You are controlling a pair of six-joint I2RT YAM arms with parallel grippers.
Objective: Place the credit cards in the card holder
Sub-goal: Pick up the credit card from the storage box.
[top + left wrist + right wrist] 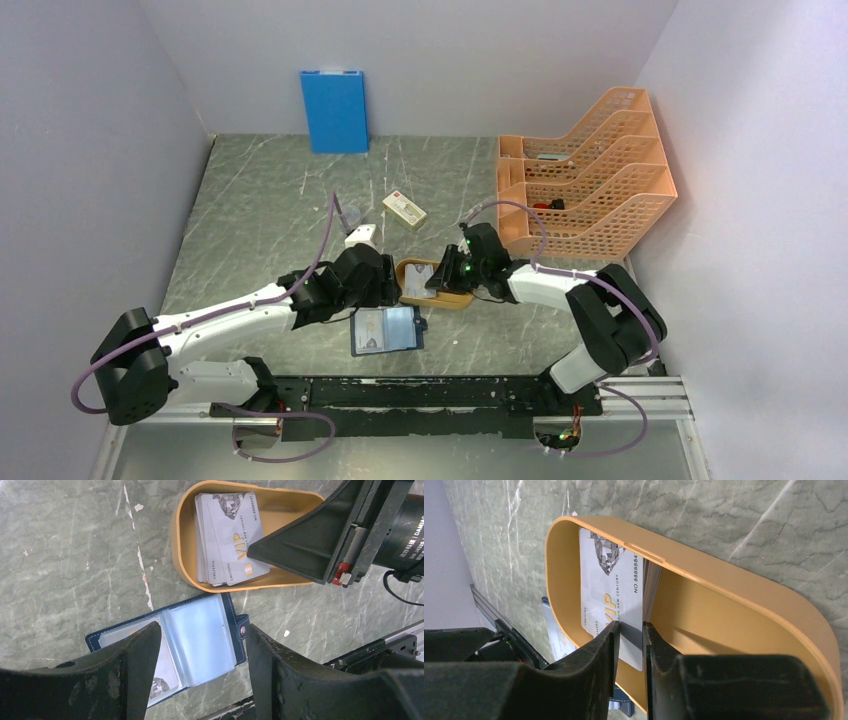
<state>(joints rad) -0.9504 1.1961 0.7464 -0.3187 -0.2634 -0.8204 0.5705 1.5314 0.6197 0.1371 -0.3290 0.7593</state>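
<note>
The grey-green marbled worktop fills the overhead view, with stacked orange file trays at upper right and a blue folder upright against the back wall. At centre an orange oval tray holds a stack of credit cards. Just below it in the frame the navy card holder lies open, sleeves up, one card in its left side. The left gripper hovers over the holder, fingers wide apart and empty. The right gripper reaches into the tray, fingers narrowly apart at the top card; whether they clamp it I cannot tell. A small cream box lies above the tray.
</note>
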